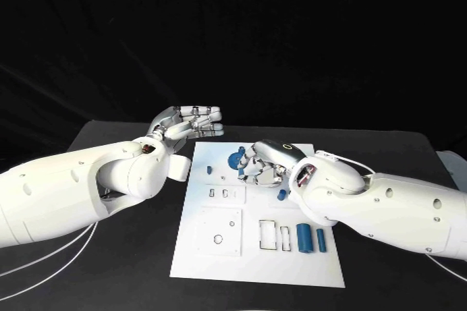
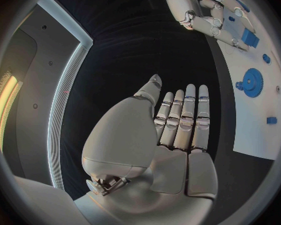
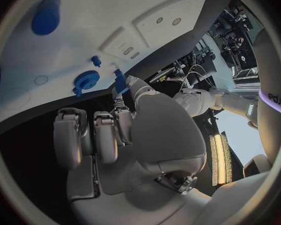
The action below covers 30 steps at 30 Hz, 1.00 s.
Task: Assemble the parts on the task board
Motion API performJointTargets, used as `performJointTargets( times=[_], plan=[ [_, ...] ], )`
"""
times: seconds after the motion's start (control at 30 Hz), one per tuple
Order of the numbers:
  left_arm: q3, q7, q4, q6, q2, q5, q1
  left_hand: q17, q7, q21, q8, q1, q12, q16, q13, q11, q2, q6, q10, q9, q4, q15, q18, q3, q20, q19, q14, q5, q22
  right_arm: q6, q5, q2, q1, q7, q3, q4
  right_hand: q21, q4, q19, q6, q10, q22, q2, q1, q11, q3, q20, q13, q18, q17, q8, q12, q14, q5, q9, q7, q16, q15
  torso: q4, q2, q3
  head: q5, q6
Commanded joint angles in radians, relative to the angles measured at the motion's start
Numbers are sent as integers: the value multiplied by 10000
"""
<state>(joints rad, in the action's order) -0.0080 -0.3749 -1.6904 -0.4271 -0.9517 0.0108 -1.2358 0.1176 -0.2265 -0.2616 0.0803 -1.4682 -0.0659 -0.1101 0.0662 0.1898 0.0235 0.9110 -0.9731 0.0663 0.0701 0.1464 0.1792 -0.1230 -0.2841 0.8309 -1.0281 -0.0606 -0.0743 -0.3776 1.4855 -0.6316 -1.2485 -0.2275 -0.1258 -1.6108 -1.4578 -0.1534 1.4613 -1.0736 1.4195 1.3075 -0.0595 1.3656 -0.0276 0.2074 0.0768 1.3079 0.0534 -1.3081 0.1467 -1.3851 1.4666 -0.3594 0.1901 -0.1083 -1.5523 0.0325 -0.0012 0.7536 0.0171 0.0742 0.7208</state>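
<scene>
Left hand (image 1: pixel 191 124): raised above the black table (image 1: pixel 117 257), just off the board's far left corner; fingers straight and side by side in the left wrist view, holding nothing, touching nothing.

Right hand (image 1: pixel 264 164): raised over the far end of the board (image 1: pixel 253 264), fingers curled downward. The right wrist view shows a small blue block (image 3: pixel 120 81) pinched at its fingertips, just beside the gear (image 3: pixel 86 80).

Board: white plate, centre of table, long axis running away from the robot.

Blue parts counted in the head view: two cylinders (image 1: pixel 304 237) lying side by side at the near right; one gear, partly hidden by the right hand; one small peg (image 1: pixel 207 168) left of the gear. Others under the hand cannot be counted.

Room: the board's near end lies open, with bare table on both long sides.
</scene>
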Motion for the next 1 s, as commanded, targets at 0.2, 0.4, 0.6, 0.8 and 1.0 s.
performJointTargets(
  times=[0.2,0.4,0.6,0.8,1.0],
  plan=[
    [6,-28,-50,201,29,-1,-8,15,-100,43,-33,-15,21,44,-13,15,-52,5,20,-4,-60,39,46,-16,17,-52,38,-17,14,751,689,395,346,-674,-47,133,26,-14,240,-70,48,1552,-15,-98,-12,56,-36,648,-192,-2304,39,29,967,88,9,-5,-40,47,-31,2,19,171,131],
    [6,-16,-58,205,26,-1,-9,15,-100,43,-33,-15,21,44,-13,15,-52,5,20,-4,-60,39,46,-16,17,-52,38,-17,14,909,824,522,458,-756,-64,199,32,-20,235,-69,51,1547,-19,-112,-13,55,-37,651,-191,-2304,39,27,967,98,9,-6,-40,48,-25,-6,23,204,195],
    [6,-6,-58,214,32,-1,-9,15,-100,43,-33,-15,21,44,-13,15,-52,5,20,-4,-60,39,46,-16,17,-52,38,-17,14,969,940,622,540,-793,-73,222,32,-20,235,-69,51,1547,-19,-112,-13,55,-37,651,-191,-2304,39,27,967,98,9,-6,-40,48,-24,-3,29,209,230],
    [6,0,-58,216,30,-1,-9,15,-100,43,-33,-15,21,44,-13,15,-52,5,20,-4,-60,39,46,-16,17,-52,38,-17,14,1006,1001,676,585,-818,-77,266,28,-33,240,-69,67,1553,-29,-144,-15,51,-37,672,-192,-2310,40,9,968,113,8,-8,-42,47,-28,2,23,196,244],
    [6,11,-63,225,25,-1,-9,15,-100,43,-33,-15,21,44,-13,15,-52,5,20,-4,-60,39,46,-16,17,-52,38,-17,14,971,1086,733,620,-830,-80,294,28,-33,240,-69,67,1553,-29,-144,-15,51,-37,672,-192,-2310,40,9,968,113,8,-8,-42,47,-17,5,23,198,261]
  ],
)
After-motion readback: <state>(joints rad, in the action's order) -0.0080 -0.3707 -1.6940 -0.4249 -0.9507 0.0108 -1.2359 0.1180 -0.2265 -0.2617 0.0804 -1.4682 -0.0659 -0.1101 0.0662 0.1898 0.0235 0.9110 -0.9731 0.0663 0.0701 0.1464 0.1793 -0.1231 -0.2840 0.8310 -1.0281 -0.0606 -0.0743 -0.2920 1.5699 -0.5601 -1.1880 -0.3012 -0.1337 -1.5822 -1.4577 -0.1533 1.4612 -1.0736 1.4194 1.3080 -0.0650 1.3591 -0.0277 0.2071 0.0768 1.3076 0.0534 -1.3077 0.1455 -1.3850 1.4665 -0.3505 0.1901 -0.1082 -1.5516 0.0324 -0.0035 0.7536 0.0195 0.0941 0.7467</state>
